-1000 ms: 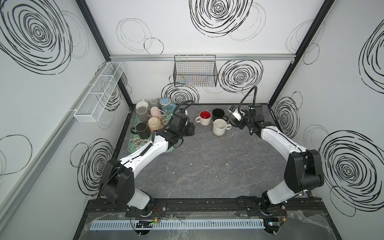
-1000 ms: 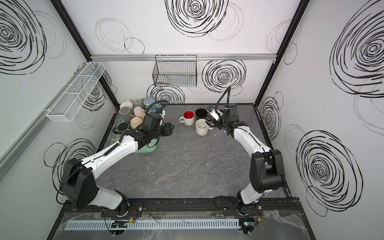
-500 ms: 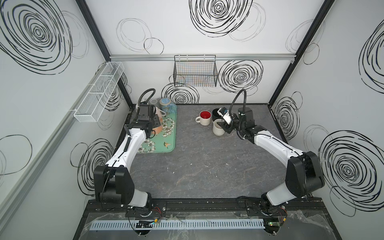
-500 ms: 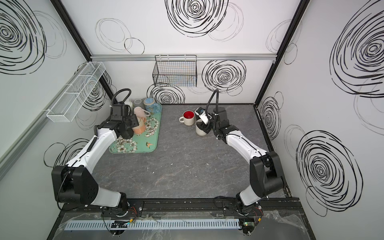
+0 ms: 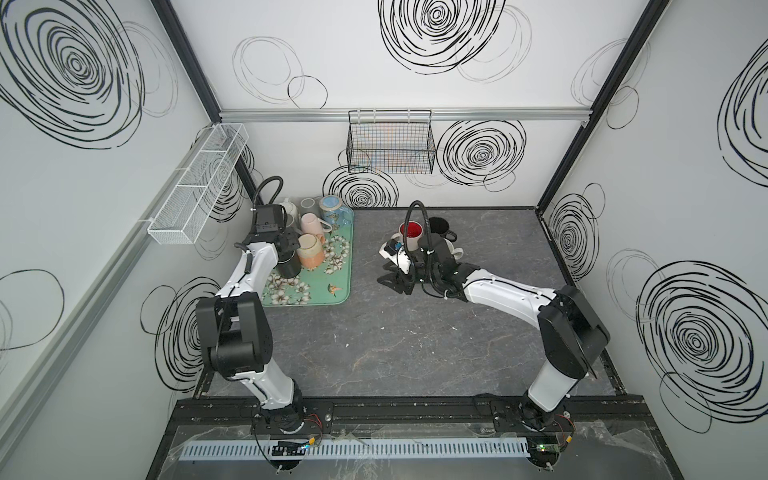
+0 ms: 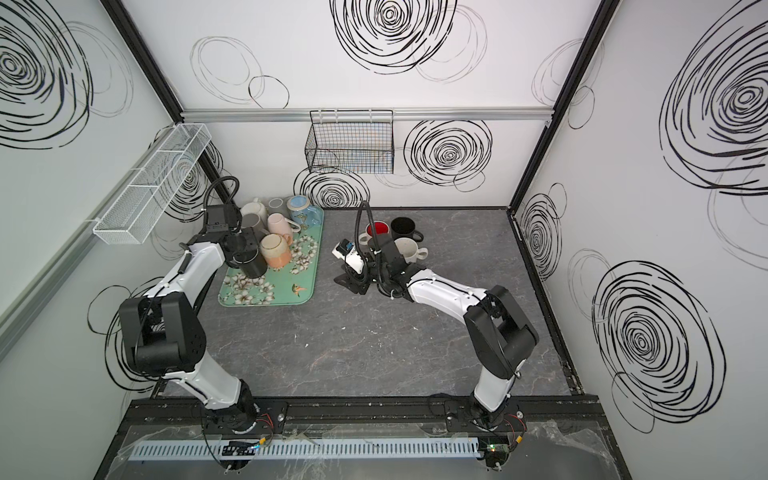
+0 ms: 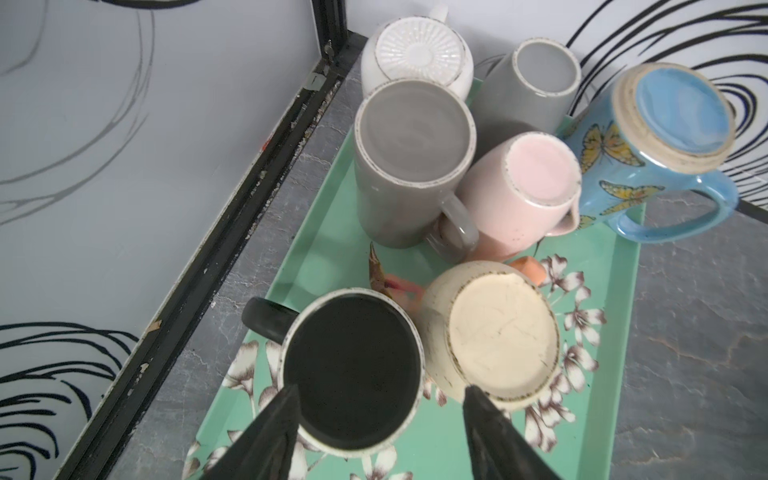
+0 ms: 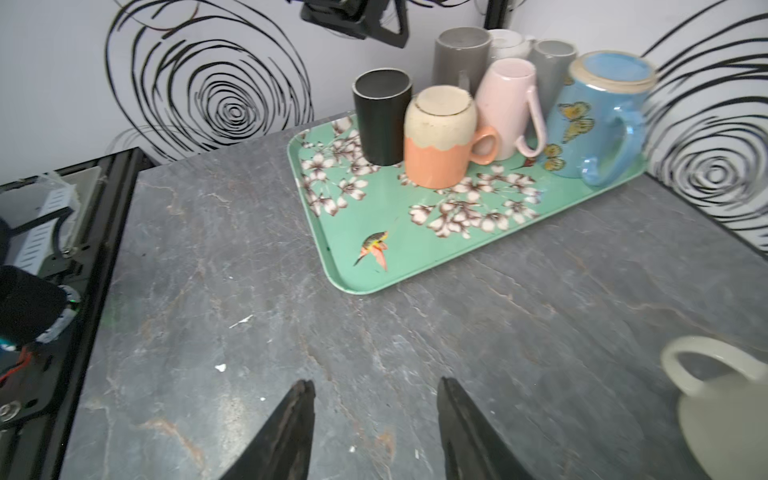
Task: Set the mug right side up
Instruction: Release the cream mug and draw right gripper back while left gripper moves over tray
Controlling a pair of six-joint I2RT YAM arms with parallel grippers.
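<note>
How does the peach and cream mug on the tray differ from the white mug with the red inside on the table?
The peach and cream mug stands upside down, base up; the red-lined mug stands mouth up. The peach and cream mug sits on the green tray; the red-lined mug on the grey table. Outside, the first is two-toned, the second white. Both have a handle.

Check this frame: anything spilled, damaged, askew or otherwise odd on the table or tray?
Nothing spilled or toppled. Small white flecks litter the grey tabletop, and the cream-and-peach mug on the tray has a scuffed, crazed base.
</note>
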